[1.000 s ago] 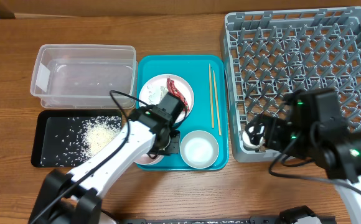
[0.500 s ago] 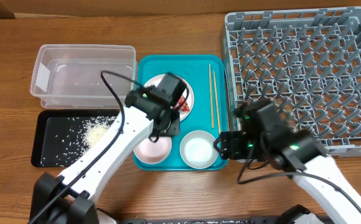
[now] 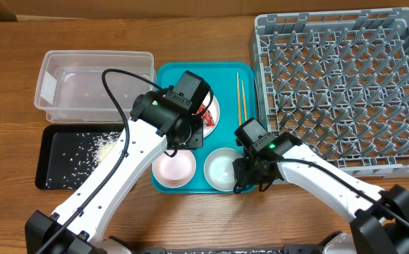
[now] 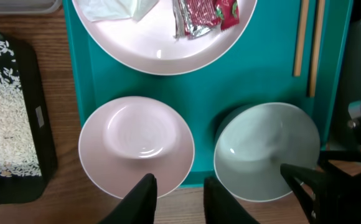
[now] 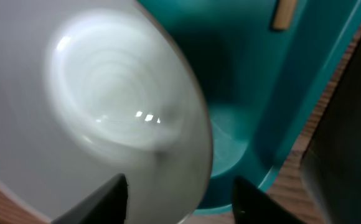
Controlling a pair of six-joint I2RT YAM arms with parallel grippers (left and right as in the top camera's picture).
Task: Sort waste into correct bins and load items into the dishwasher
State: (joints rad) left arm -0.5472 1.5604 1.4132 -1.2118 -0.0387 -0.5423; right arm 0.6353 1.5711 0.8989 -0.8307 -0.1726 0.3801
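Observation:
On the teal tray (image 3: pixel 190 74) sit a pale pink bowl (image 4: pixel 137 146), a whitish bowl (image 4: pixel 267 152) and a white plate (image 4: pixel 162 43). The plate carries a red-and-clear wrapper (image 4: pixel 199 12) and a white paper scrap (image 4: pixel 115 7). Two chopsticks (image 3: pixel 240 88) lie along the tray's right side. My left gripper (image 4: pixel 180 202) hovers over the tray's middle, between the plate and the bowls, narrowly open and holding nothing. My right gripper (image 5: pixel 183 199) is open, its jaws straddling the whitish bowl's (image 5: pixel 93 106) right rim, one inside and one outside. The grey rack (image 3: pixel 345 85) stands to the right.
A clear tub (image 3: pixel 95 81) stands at the back left. In front of it lies the black tray (image 3: pixel 46 159) with rice grains (image 4: pixel 3 112) scattered in it. Both arms crowd the tray's front half.
My right gripper swung from the rack's front-left corner over to the whitish bowl, its jaws narrowing. My left gripper lifted off the pink bowl and moved back toward the plate.

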